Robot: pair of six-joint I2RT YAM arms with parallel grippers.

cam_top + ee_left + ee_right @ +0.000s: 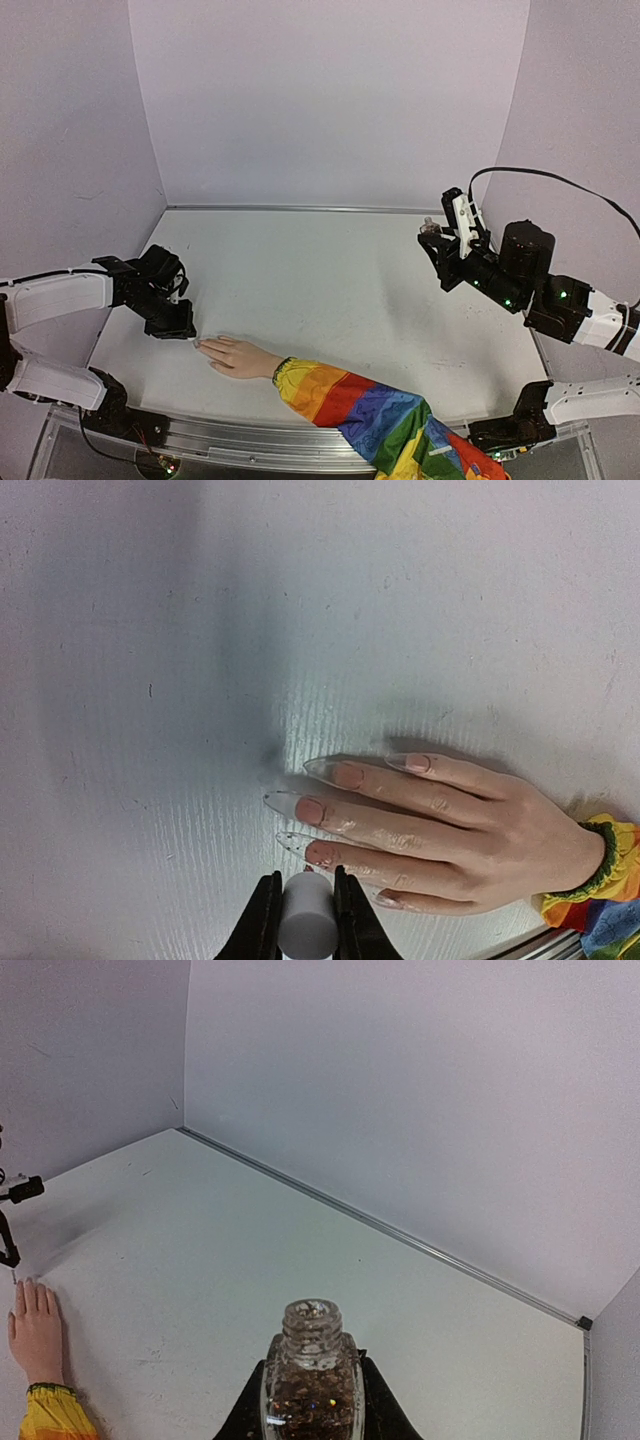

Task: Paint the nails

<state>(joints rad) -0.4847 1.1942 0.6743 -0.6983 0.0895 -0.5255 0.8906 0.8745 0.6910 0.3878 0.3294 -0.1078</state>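
Observation:
The pale mannequin hand [240,357] lies palm down near the table's front, its rainbow sleeve [370,410] trailing right. In the left wrist view the hand [450,830] shows long clear nails [320,855] pointing left. My left gripper [180,325] is shut on a white cylindrical brush cap [307,925], held just over the fingertips; a small reddish tip shows below the cap beside the third nail. My right gripper [435,235] is raised at the right, shut on an uncapped clear bottle [312,1380] of dark glittery polish, held upright.
Pale walls close in the white table [330,270] on the left, back and right, with a metal strip [400,1235] along the back edge. A metal rail [250,440] runs along the front edge. The hand also shows in the right wrist view [35,1330].

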